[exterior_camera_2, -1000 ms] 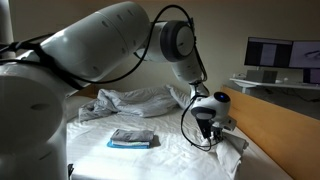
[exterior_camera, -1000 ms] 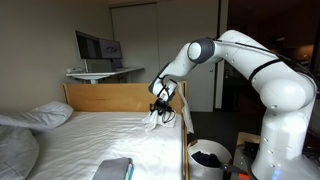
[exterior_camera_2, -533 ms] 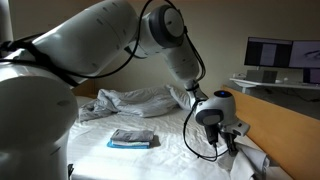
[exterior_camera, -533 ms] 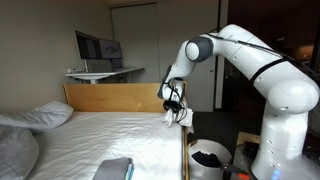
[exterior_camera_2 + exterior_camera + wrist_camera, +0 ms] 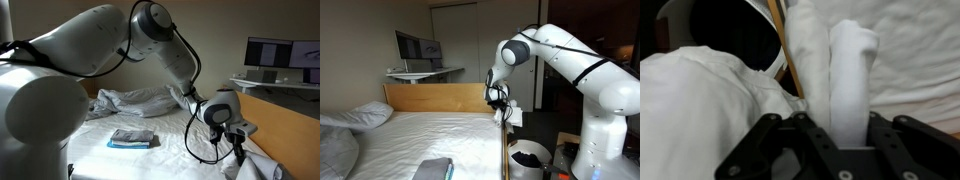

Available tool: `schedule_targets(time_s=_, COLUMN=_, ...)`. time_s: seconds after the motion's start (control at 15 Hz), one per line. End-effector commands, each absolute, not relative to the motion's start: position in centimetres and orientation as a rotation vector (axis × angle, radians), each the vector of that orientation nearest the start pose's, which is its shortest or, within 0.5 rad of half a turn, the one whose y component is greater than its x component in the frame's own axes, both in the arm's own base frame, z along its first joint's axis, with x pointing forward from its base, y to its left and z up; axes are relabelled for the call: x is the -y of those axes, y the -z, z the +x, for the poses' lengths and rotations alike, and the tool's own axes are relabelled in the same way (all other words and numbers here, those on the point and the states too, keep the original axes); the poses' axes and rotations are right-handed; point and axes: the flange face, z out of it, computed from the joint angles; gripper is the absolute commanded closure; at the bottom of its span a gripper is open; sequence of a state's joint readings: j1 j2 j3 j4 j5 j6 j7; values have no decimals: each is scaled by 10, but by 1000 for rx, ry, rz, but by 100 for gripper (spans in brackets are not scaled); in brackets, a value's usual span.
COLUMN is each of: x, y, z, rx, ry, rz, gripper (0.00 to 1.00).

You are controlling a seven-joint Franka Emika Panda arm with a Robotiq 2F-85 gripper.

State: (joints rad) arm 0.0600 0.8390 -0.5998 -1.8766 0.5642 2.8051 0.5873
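In an exterior view, got bed (image 5: 420, 135) across left and middle, headboard (image 5: 435, 97) along its far side. Pillow (image 5: 365, 115) on bed at far left, just before headboard. Folded towel (image 5: 435, 170) on bed at near edge. End effector (image 5: 501, 113) over bed's right edge, beside headboard's right end, cloth (image 5: 508, 117) pinched in it. Bin (image 5: 528, 158) down right of bed, nearer than end effector. Monitor (image 5: 418, 47) on worktop (image 5: 420, 72) behind headboard, far left. In an exterior view, rumpled bedding (image 5: 130, 100) on bed, behind folded towel. Wrist view: cloth at centre, side rail (image 5: 788, 50) left of it, bin left of rail.
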Motion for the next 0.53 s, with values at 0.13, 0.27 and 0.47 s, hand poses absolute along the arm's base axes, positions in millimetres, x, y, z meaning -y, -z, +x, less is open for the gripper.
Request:
schedule_targets(time_s=0.13, x=339, y=-160, z=560, rx=-2297, ry=389, rz=-2416, gripper=87)
schedule_targets(time_s=0.27, x=315, y=-166, z=576, rx=-2180, ry=433, rz=-2454, gripper=88)
schedule_targets(time_s=0.47, x=321, y=-149, z=571, rx=-2210, ry=402, rz=-2468, gripper=70)
